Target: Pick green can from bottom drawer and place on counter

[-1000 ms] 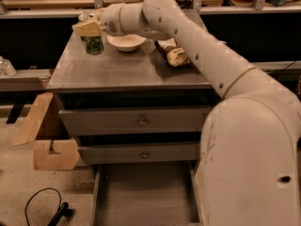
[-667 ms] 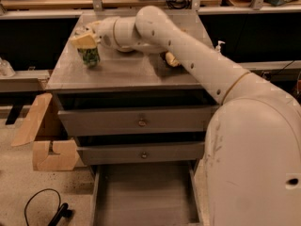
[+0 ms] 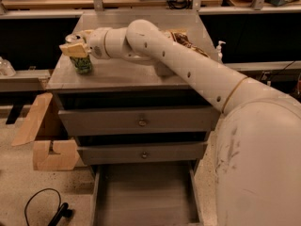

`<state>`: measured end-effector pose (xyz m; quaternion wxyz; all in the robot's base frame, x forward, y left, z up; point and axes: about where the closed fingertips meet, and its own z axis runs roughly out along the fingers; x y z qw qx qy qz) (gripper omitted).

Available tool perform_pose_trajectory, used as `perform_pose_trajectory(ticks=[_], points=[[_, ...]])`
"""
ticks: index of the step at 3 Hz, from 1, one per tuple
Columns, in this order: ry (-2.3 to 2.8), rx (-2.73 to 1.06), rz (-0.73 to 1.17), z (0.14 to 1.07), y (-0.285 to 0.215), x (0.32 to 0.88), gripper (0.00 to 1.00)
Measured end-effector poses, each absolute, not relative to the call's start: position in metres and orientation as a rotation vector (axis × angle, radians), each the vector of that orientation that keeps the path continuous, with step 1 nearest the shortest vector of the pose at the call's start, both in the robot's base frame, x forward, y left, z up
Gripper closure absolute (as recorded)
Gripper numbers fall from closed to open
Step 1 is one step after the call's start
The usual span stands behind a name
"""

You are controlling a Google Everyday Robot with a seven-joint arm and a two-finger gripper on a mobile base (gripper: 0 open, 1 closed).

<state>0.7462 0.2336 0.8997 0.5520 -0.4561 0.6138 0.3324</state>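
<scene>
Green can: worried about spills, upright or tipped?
Upright: green can shows silver top upward, gripped by the pincer at the left edge of the counter.

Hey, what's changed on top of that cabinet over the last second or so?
The gripper, closed on the top of the can, has carried it left and toward the front edge of the counter, and the arm swung along with it. Whether the can's base touches the counter cannot be told. The bottom drawer stays open and the two drawers above it stay shut.

Matt plastic jaws hold green can (image 3: pixel 83 64); smooth, semi-glossy counter (image 3: pixel 123 75).
</scene>
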Motion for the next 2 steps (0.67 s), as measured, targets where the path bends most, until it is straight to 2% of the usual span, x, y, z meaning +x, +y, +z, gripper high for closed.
perform_pose_trajectory(ticks=[2], points=[[1.451, -1.082, 0.79, 0.9017, 0.2365, 0.7451, 0.42]])
